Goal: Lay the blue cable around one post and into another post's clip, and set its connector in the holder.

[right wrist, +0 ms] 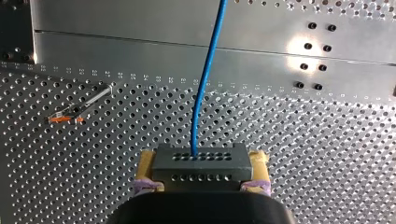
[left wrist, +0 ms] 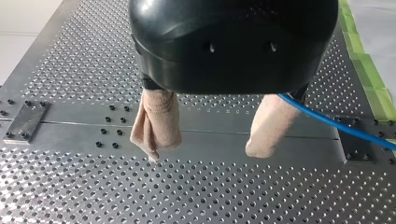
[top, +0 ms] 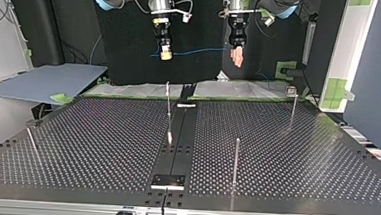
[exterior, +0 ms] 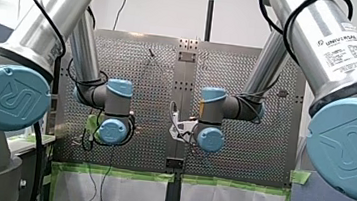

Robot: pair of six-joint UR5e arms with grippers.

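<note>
My right gripper (right wrist: 201, 173) is shut on a dark grey connector block (right wrist: 201, 161) between yellow pads. The blue cable (right wrist: 205, 79) leaves the block and runs ahead over the perforated table. In the top view that gripper (top: 164, 55) hangs at the left above the table's far edge. The cable (top: 197, 51) stretches from it toward my left gripper (top: 237, 58). In the left wrist view my left gripper (left wrist: 205, 149) stands open with beige pads. The cable (left wrist: 336, 123) passes just behind one finger, outside the gap, and nothing lies between the fingers.
Thin posts stand on the table: one near the middle (top: 168, 106), one nearer the camera (top: 236, 160), one with a clip head at the far right (top: 292, 106), one at the left (top: 31, 140). A small plate (top: 169, 181) sits on the centre rail.
</note>
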